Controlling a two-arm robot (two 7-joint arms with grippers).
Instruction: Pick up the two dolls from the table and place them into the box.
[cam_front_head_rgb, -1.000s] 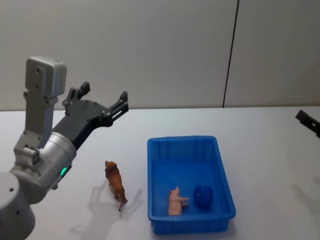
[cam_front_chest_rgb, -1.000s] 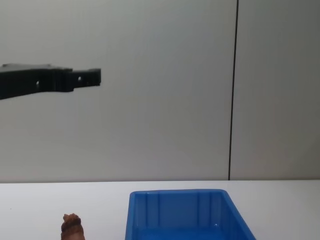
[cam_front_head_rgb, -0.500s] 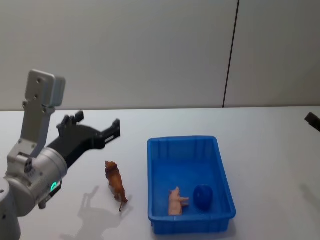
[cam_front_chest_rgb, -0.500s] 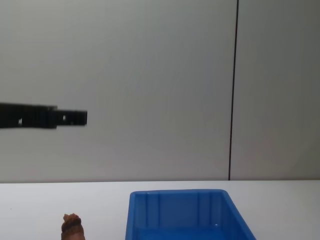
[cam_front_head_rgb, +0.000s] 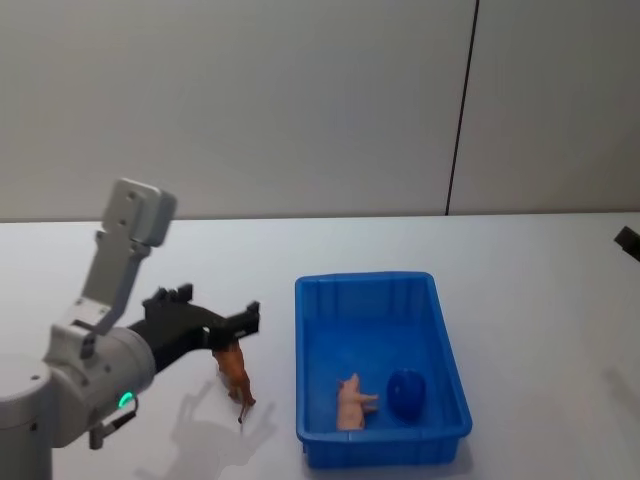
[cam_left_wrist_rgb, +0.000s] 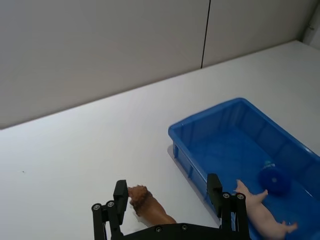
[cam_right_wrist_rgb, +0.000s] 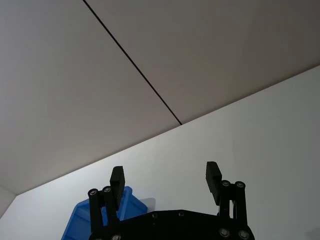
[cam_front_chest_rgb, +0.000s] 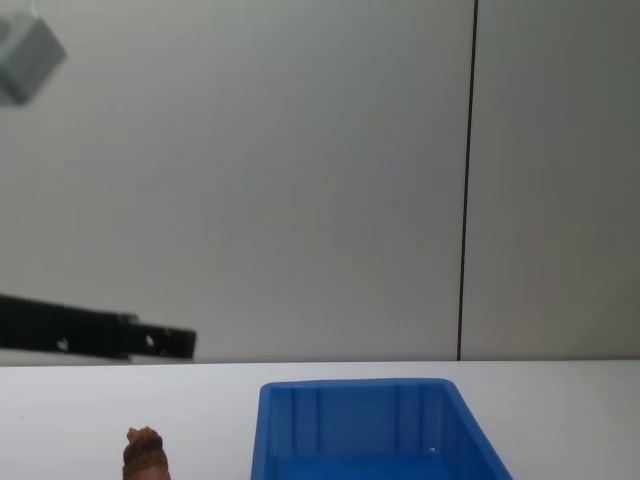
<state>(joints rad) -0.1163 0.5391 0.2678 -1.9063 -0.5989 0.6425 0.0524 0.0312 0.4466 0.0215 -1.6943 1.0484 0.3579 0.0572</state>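
Note:
The brown doll (cam_front_head_rgb: 237, 378) stands on the white table (cam_front_head_rgb: 520, 300), left of the blue box (cam_front_head_rgb: 365, 280). My left gripper (cam_front_head_rgb: 215, 304) hangs open low over it, and the doll's shaggy head (cam_left_wrist_rgb: 141, 196) lies between the spread fingers (cam_left_wrist_rgb: 120, 190). The pale pink doll (cam_front_head_rgb: 351, 402) lies on its side inside the box, near the front wall. In the chest view the brown doll's head (cam_front_chest_rgb: 144, 452) shows below the left gripper (cam_front_chest_rgb: 170, 342), with the box (cam_front_chest_rgb: 355, 420) to its right. My right gripper (cam_right_wrist_rgb: 165, 170) is open in the air, holding nothing.
A dark blue round object (cam_front_head_rgb: 405, 393) lies in the box beside the pink doll. A dark tip of my right arm (cam_front_head_rgb: 628, 241) shows at the far right edge. A grey wall with a dark vertical seam (cam_front_head_rgb: 460, 110) stands behind the table.
My left gripper has come down from well above the table to just over the brown doll, staying open. The dolls and the box have not moved.

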